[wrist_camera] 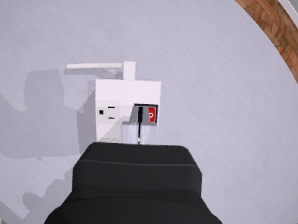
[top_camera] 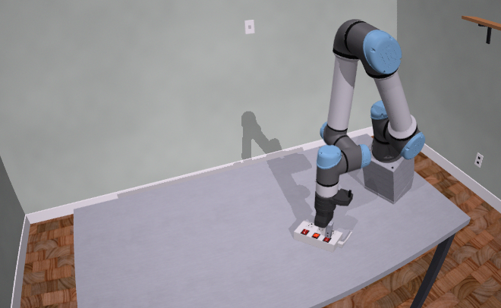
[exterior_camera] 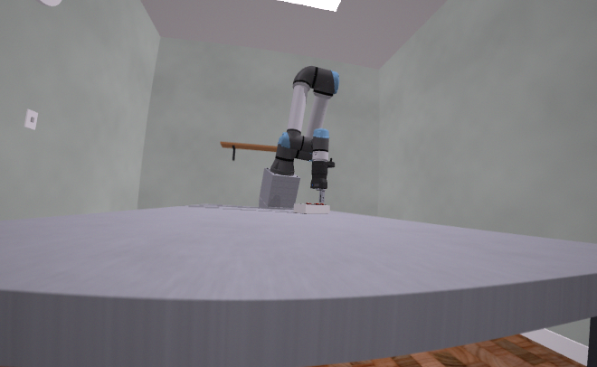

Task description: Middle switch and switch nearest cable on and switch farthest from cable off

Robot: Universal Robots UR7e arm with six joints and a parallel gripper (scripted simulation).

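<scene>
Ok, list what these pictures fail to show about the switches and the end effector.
- Wrist view: the end effector's black body hides most of the power strip; only the cable-end switch shows.
- Top view: all three red switches show, but too small to read on or off; the shut end effector covers part of the cable-end one.
- Exterior view: the strip is tiny and edge-on; contact between fingertips and switch cannot be told.
</scene>
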